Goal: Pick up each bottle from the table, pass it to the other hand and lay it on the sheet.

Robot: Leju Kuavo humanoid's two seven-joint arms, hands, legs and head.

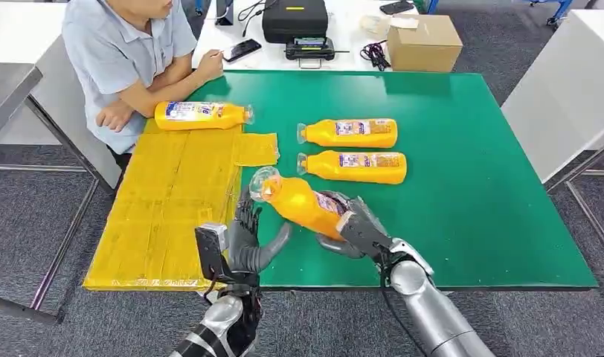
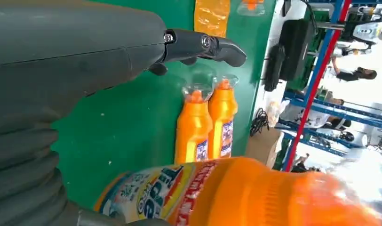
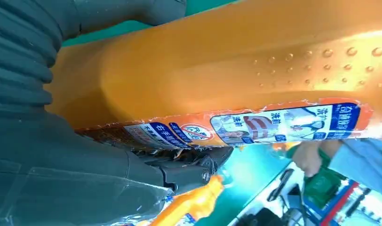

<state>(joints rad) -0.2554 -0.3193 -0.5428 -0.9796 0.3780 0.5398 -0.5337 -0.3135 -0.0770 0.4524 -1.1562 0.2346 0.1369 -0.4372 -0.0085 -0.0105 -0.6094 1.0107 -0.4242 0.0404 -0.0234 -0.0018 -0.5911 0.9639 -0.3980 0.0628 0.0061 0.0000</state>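
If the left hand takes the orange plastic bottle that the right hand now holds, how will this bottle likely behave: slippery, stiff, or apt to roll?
The orange plastic bottle held by the right hand looks rigid, so it will probably keep its shape. Its glossy skin may slip, though the raised dots seen in the right wrist view could help grip. Its rounded body might roll when laid on the yellow sheet. The left hand waits open beside it.

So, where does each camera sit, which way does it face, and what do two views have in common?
Head view: high on the body, looking down at the green table; both arms and robot hands show.
Left wrist view: behind the left robot hand, facing across the table at two lying bottles.
Right wrist view: behind the right robot hand, close on the held bottle.
All three share the held bottle.
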